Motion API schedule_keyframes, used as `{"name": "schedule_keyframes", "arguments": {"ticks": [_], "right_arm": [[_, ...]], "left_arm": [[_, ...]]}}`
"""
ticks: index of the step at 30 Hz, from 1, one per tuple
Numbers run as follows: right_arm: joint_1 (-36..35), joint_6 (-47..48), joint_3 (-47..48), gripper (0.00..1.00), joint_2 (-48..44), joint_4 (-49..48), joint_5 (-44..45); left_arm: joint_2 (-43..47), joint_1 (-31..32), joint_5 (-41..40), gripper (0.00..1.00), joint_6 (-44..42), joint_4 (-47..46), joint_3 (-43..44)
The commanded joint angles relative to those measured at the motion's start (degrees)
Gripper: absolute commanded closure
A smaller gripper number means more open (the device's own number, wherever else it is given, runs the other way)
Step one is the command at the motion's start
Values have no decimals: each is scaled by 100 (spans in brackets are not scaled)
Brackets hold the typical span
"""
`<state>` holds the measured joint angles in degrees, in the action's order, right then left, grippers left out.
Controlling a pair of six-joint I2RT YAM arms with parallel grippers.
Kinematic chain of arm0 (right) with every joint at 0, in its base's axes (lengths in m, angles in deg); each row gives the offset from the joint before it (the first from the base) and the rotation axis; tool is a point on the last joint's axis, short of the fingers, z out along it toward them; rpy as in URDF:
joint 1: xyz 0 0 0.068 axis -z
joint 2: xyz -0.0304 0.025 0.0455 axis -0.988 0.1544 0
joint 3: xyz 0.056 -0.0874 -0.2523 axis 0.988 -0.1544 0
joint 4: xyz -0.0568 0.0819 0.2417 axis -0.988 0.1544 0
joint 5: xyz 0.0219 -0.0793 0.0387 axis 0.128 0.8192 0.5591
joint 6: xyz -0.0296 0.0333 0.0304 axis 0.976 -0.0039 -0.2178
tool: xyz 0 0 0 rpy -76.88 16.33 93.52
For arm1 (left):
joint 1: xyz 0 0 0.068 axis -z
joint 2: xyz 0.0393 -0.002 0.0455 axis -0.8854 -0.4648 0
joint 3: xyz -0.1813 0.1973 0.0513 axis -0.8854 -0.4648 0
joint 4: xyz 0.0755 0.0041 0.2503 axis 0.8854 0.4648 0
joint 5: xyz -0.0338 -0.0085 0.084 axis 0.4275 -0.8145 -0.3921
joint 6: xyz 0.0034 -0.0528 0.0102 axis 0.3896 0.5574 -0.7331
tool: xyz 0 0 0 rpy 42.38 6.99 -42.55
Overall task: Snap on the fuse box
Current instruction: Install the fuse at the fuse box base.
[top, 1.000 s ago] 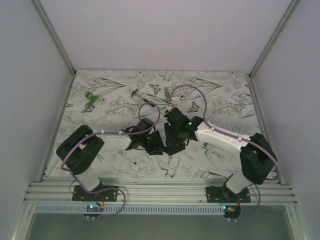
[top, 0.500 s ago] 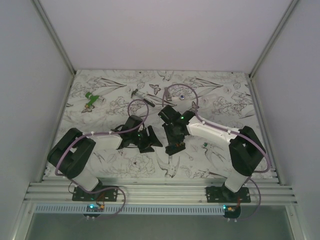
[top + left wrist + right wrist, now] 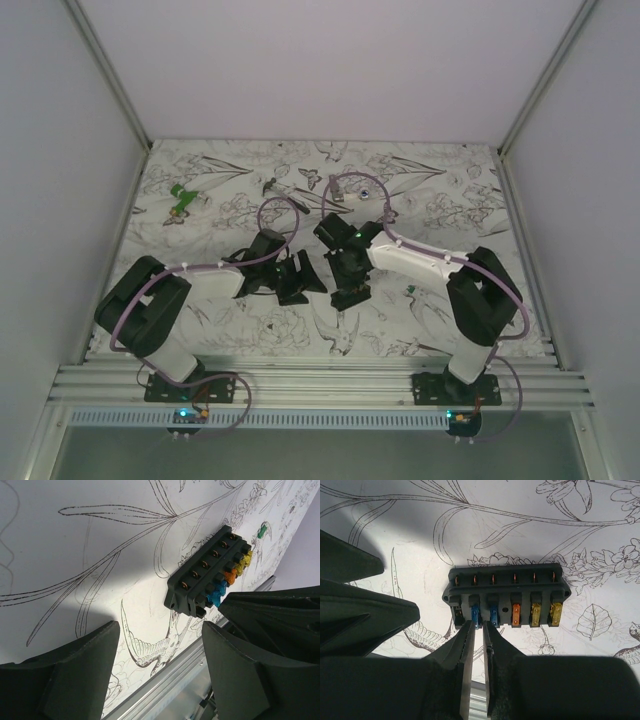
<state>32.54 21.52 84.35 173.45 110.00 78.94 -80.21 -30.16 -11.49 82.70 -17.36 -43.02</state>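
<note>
Six-slot black fuse box [image 3: 505, 587] — blue, orange, yellow

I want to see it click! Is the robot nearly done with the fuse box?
Not yet. Done: the fuse box lies face up, coloured fuses in their slots. In hand: the right pincer, narrowed to a slit, sits at its near edge by the blue ones; the left pincer hangs open, apart from it. Left: the snapping itself, since its face is bare.
</note>
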Motion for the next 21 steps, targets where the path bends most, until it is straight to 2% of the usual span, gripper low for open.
{"name": "schedule_keyframes", "arguments": {"ticks": [1,9,15,21], "right_arm": [[-49,105,238,82,99,52,16],[-52,123,226,88,204,34,-52],[-47,157,88,100,219,15,-86],[-47,324,-718,100,155,-406,-136]], "left_arm": [[-180,-68,-461,26,-372,739,-151],[-174,-68,-458,23,-392,773,-144],[-190,-61,-392,22,-427,801,-91],[-301,-1,-267,22,-467,855,-4]]}}
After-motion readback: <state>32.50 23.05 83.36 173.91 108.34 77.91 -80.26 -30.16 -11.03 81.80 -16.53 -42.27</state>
